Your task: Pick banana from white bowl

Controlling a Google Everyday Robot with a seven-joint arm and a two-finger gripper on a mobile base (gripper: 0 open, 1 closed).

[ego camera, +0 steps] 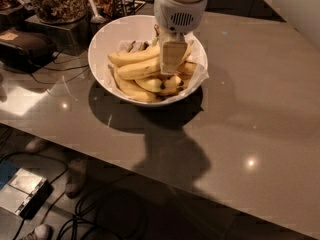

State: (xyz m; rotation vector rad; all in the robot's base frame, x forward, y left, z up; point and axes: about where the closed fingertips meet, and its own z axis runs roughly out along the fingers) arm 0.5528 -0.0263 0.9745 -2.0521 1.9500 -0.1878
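The white bowl [100, 44] stands at the back left of the grey table, lined with crinkled white paper and holding several bananas. Two long yellow bananas lie across its middle, an upper one [131, 57] and a lower one [137, 70]. I cannot tell which is the plain-yellow banana of the task. Shorter bananas with black spots [167, 83] lie in front. My gripper [171, 70] reaches down from above into the right half of the bowl, at the right ends of the two long bananas, and hides those ends.
A glass jar of nuts [55, 1] and a rack with metal utensils [107, 4] stand behind the bowl. A dark device with cables [25, 46] lies at the left. The table edge [125, 156] runs in front, with cables and a box [22, 196] on the floor below.
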